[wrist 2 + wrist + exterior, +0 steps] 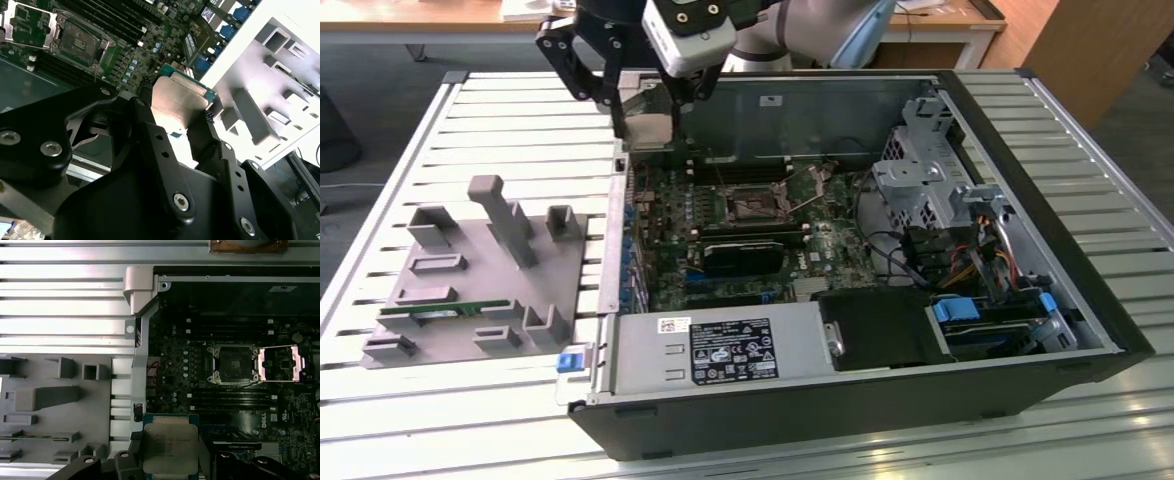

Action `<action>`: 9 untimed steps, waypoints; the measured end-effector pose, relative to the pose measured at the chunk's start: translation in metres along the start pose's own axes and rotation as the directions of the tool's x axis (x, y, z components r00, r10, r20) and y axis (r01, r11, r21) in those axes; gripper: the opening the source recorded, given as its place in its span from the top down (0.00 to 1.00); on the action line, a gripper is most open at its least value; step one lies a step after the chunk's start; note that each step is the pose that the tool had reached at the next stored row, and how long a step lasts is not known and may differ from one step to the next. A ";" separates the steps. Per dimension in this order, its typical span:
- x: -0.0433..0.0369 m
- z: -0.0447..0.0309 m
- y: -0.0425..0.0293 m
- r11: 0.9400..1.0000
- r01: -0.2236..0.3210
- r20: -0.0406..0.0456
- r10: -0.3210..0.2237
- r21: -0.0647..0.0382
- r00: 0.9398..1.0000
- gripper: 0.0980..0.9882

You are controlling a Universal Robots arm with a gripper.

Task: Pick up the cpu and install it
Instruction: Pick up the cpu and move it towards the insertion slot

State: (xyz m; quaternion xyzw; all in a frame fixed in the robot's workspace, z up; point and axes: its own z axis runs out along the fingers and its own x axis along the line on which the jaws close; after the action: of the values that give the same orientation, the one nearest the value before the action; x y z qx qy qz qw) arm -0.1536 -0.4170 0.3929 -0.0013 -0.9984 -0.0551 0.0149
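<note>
Up and to the exterior view's left of the socket [754, 207], over the corner of the open case [1067, 300], the gripper [644, 105] hangs with the cpu [647, 125] clamped between its 2 black fingers [150, 135]. In the second wrist view the chip's silver top faces the camera and a thin green rim shows along its far edge. The fingers press on 2 opposite edges; the other 2 edges stand free.

In the first wrist view the cpu [170, 447] lies level, well apart from the socket [232, 365]. Its edge away from the socket lines up with the case's side wall [137, 365], so most of the chip hangs inside the wall, above the board's margin of small parts.

The socket's frame stands open: its load plate [280, 362] is swung out flat on the side away from the gripper, and the dark square recess is exposed. Long memory slots [230, 400] run along 2 sides of the socket. In the exterior view a black block [740, 255] sits just beside the socket, on the side nearer that camera.

Beyond the side wall, away from the socket, a grey fixture [467, 270] with upright posts rests on the slatted table [520, 110], with a strip of bare slats between fixture and wall
</note>
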 end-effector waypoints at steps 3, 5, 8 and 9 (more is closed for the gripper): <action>-0.0058 -0.0002 0.0000 1.000 0.000 0.000 0.000 0.000 1.000 0.52; -0.0094 -0.0003 0.0000 1.000 0.000 0.000 0.000 0.000 1.000 0.52; -0.0146 -0.0004 0.0001 1.000 0.000 0.000 0.000 0.000 1.000 0.52; -0.0163 -0.0005 0.0001 1.000 0.000 0.000 0.000 0.000 1.000 0.52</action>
State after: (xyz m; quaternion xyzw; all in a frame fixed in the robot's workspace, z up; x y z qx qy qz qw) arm -0.1373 -0.4170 0.3930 -0.0013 -0.9984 -0.0551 0.0149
